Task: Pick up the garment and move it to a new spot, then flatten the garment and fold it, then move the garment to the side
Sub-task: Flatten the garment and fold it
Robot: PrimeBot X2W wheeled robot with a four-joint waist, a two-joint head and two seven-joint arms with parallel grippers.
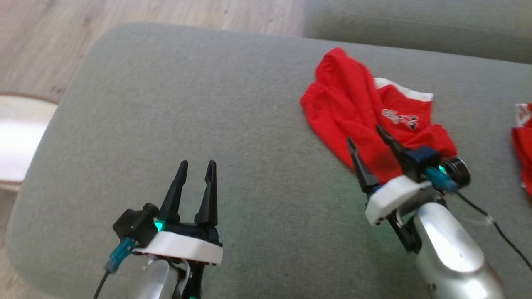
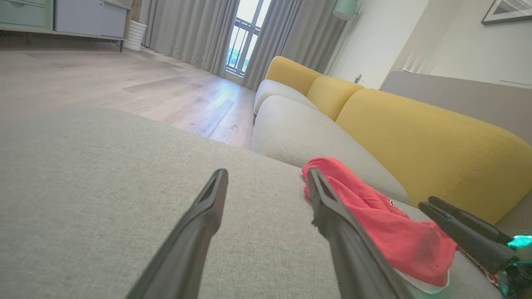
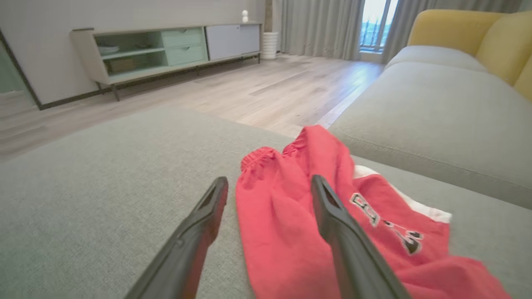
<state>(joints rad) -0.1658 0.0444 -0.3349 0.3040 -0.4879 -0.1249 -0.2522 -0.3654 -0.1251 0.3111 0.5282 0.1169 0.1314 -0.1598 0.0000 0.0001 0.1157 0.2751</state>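
Right claw (image 1: pixel 365 135) is standing wide and holding nothing, fingers pointing up-left in the head view. It is sitting over the near end of the garment (image 1: pixel 353 104). In its wrist view one finger is lining up over bare seat just beside the cloth's left edge, the other over the cloth itself. Contact: can't tell.

Garment is lying straight ahead of that claw. Its long axis is running away along the fingers' line, from the bunched near end to the waistband (image 1: pixel 336 56) at the far end. That is putting the cloth's edge between the jaws, so the grab is looking like a short drop and close, not a reach.

Left claw (image 1: pixel 198 164) is also gaping wide and empty, hanging over bare seat well apart from the garment, which is lying off to its right. Right arm is clearly the nearer one.

Garment is looking like thin red fabric, limp and crumpled, with a gathered elastic waistband, white trim (image 1: pixel 405 89) on one edge and a print (image 1: pixel 400 117) facing up. Likely draping and sliding when lifted.

Seat (image 1: pixel 208 104) is looking like a grey woven cushion, soft, with rounded corners. A second red cloth (image 1: pixel 523 145) is lying at its right side, apart from the garment. Wood floor (image 1: pixel 41 41) is showing beyond.
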